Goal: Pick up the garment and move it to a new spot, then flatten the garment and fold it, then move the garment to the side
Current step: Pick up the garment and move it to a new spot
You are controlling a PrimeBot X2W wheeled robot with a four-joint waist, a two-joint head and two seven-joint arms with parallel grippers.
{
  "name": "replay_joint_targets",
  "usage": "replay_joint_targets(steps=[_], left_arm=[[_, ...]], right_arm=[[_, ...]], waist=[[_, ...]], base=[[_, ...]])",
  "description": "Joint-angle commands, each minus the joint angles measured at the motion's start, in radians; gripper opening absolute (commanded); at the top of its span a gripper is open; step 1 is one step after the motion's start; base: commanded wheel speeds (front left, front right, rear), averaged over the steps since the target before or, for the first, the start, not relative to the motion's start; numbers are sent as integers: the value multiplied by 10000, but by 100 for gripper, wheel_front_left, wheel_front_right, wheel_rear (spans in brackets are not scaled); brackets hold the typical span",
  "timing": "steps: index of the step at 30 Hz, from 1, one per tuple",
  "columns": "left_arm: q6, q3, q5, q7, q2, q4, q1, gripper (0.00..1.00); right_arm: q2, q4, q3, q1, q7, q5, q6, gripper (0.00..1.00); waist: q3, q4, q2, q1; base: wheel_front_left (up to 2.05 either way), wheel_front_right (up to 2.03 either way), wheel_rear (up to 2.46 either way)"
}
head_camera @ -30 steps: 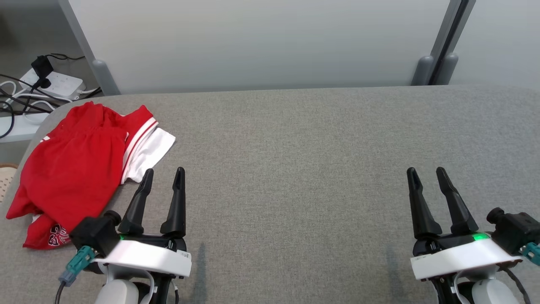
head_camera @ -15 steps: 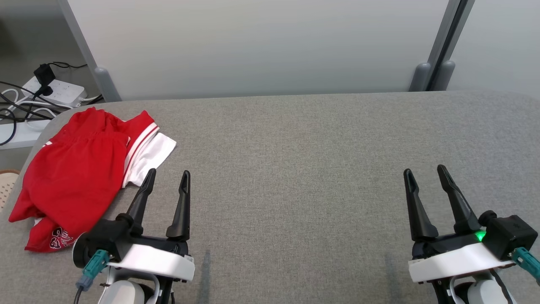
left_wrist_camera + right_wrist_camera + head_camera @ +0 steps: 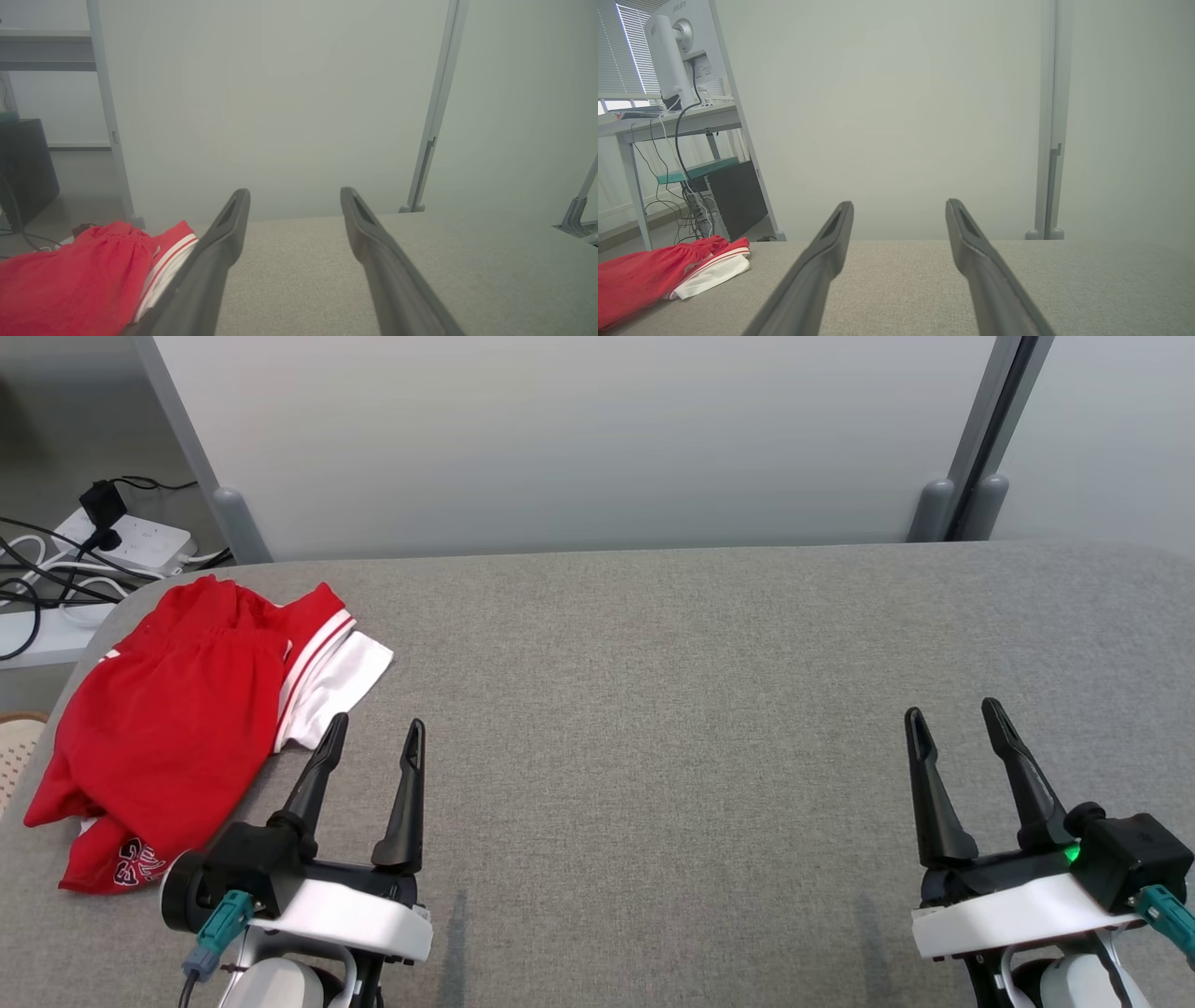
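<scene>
The garment (image 3: 173, 719) is a crumpled red piece with white trim and a small printed mark, lying at the far left of the grey fabric table (image 3: 672, 709). It also lies low left in the left wrist view as red cloth (image 3: 70, 284) and at the left edge in the right wrist view (image 3: 654, 275). My left gripper (image 3: 373, 728) hovers open just right of the garment's white edge, apart from it, with nothing between its fingers. At the lower right my right gripper (image 3: 952, 714) is open and empty, far from the garment.
A pale partition wall (image 3: 579, 439) runs along the table's far edge, with grey posts (image 3: 971, 439). A power strip and cables (image 3: 103, 537) lie on the floor beyond the left corner. A desk with a monitor (image 3: 677, 60) stands further left.
The head camera shifted slightly, so the whole scene sits a little lower and to the right. Both grippers stayed open with only small shifts. The garment has not moved on the table.
</scene>
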Motion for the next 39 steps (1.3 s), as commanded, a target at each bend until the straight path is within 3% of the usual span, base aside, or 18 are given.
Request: replay_joint_targets(steps=[1,14,39], left_arm=[[90,299,1,-101,87,-238,-583,100],[134,329,98,-101,87,-244,-633,100],[305,275,188,-101,87,-580,-490,100]], right_arm=[[-2,-257,142,-153,-134,41,73,100],[18,-230,259,-128,-134,105,73,100],[21,-412,430,66,-134,200,73,100]], waist=[[6,8,0,0],[20,285,0,0],[-2,2313,0,0]], base=[[0,0,0],[0,0,0],[0,0,0]])
